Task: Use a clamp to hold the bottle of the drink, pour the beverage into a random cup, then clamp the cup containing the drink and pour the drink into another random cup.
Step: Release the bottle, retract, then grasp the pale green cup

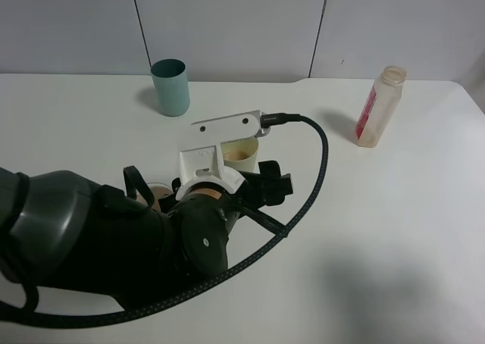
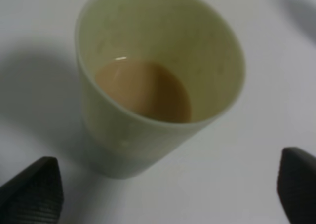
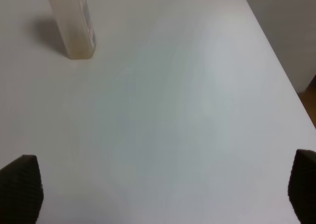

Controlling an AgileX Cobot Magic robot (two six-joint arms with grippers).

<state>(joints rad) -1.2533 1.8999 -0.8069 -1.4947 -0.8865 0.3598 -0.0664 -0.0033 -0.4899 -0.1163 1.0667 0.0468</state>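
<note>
The pale yellow-green tapered plastic cup (image 2: 113, 135) stands near the middle of the white table (image 1: 394, 230), with pinkish-brown beverage (image 2: 143, 88) in its bottom. The black-fingered left gripper (image 2: 165, 192) straddles it, jaws spread (touching nothing), apparently lining up to clamp it. The teal cylindrical cup (image 1: 170, 86) stands by the back edge, a likely target. The translucent red-labelled bottle (image 1: 380, 105) stands near the back right corner; the right gripper (image 3: 162, 187) hangs released, empty.

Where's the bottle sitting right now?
In the exterior high view the bottle stands upright at the far right of the table, near its back edge and well apart from the teal cup.
</note>
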